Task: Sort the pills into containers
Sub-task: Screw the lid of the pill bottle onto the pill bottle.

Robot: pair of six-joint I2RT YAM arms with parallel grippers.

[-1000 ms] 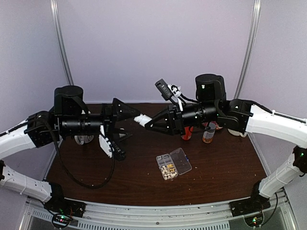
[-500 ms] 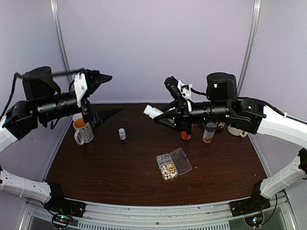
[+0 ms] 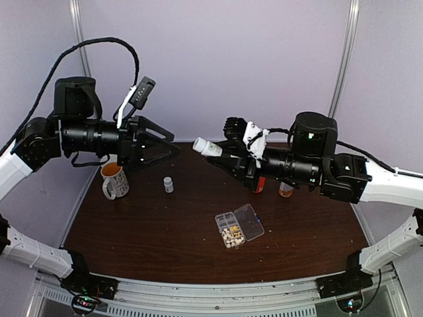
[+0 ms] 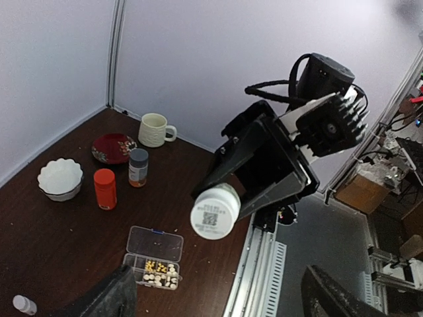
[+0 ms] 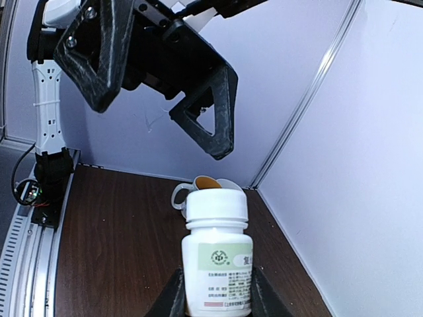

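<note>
The pills (image 3: 231, 235) lie in the cells of a clear organizer box (image 3: 238, 226) with its lid open, near the table's middle. In the left wrist view, cream and yellowish pills (image 4: 159, 272) fill the box's (image 4: 156, 257) near cells. My right gripper (image 3: 222, 154) hangs above the table, shut on a white capped bottle (image 3: 206, 146) that points left. The right wrist view shows that bottle (image 5: 217, 254) between my right gripper's (image 5: 218, 294) fingers. My left gripper (image 3: 158, 149) is raised, open and empty. It faces the bottle (image 4: 215, 211) across a gap.
A tiny white bottle (image 3: 168, 184) and a mug (image 3: 114, 179) stand at the left. An orange-capped bottle (image 4: 104, 188), a grey-capped amber bottle (image 4: 138, 166), a white mug (image 4: 154, 129), a red plate (image 4: 114, 146) and a white bowl (image 4: 60, 178) stand behind the right arm.
My left gripper has risen, open. The right gripper has held the bottle and lifted it a little.
</note>
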